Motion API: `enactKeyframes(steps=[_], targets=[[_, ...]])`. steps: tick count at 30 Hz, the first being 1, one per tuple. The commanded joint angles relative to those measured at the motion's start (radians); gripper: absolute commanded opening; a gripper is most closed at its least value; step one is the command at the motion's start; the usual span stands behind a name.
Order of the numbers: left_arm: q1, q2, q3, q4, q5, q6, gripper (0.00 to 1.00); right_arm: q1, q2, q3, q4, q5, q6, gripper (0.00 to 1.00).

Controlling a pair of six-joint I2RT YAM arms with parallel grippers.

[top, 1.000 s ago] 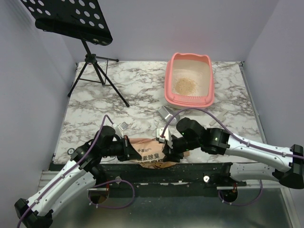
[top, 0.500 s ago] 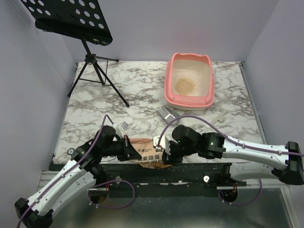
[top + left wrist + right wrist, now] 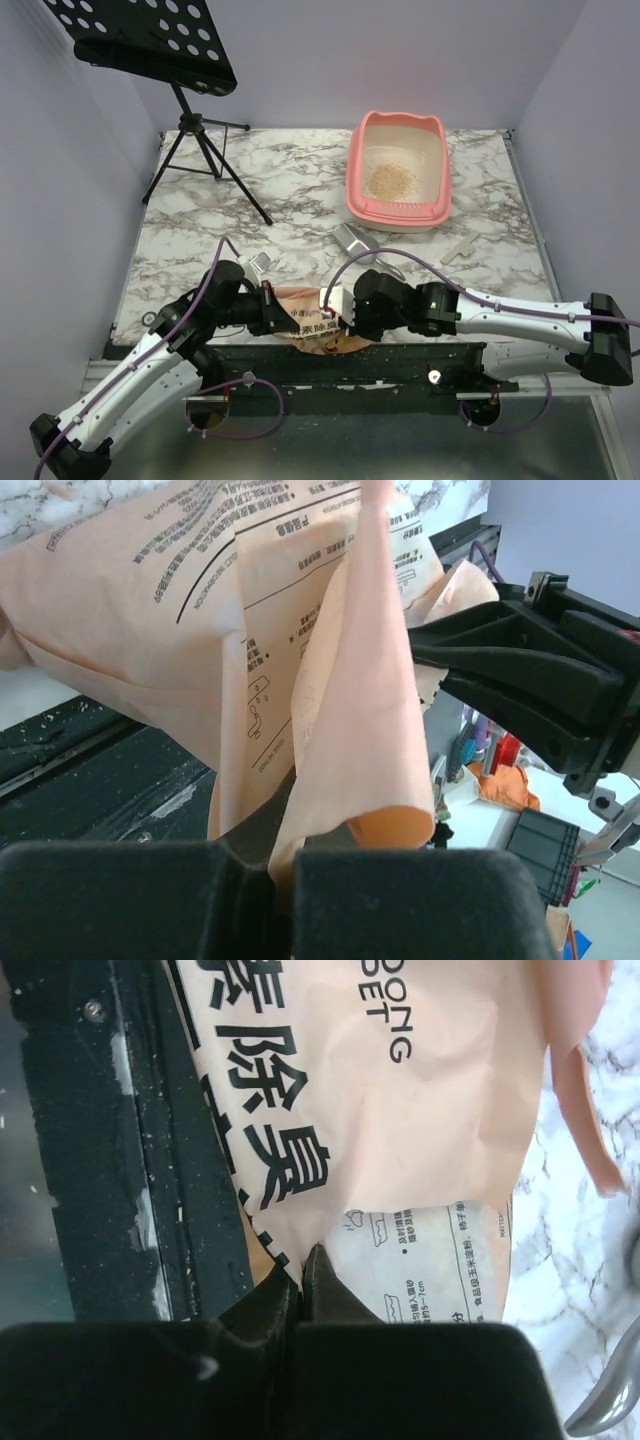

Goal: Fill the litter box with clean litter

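Right wrist, claw pinching bag, printed "除臭"

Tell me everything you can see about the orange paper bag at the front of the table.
The paper bag is orange-tan and crumpled, printed with bold black Chinese characters and small instruction text. It lies at the near edge of the table, overhanging the black rail. The left gripper pinches a fold at one end; the right gripper pinches its edge at the other. Its contents are hidden.
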Motion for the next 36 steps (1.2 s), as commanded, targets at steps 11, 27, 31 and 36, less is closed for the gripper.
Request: enactKeyframes(steps=[11, 27, 31, 36], targets=[[0.010, 0.005, 0.464, -0.162, -0.550, 0.444, 0.28, -0.069, -0.018, 0.030, -0.047, 0.033, 0.025, 0.00], [-0.085, 0.180, 0.229, 0.401, -0.059, 0.771, 0.39, -0.278, 0.042, 0.121, -0.106, -0.181, -0.015, 0.00], [-0.177, 0.212, 0.194, 0.452, -0.038, 0.893, 0.43, -0.278, 0.045, 0.104, -0.072, -0.189, -0.003, 0.00], [-0.237, 0.231, 0.142, 0.463, -0.024, 1.005, 0.49, -0.278, 0.030, 0.087, -0.060, -0.172, 0.011, 0.00]])
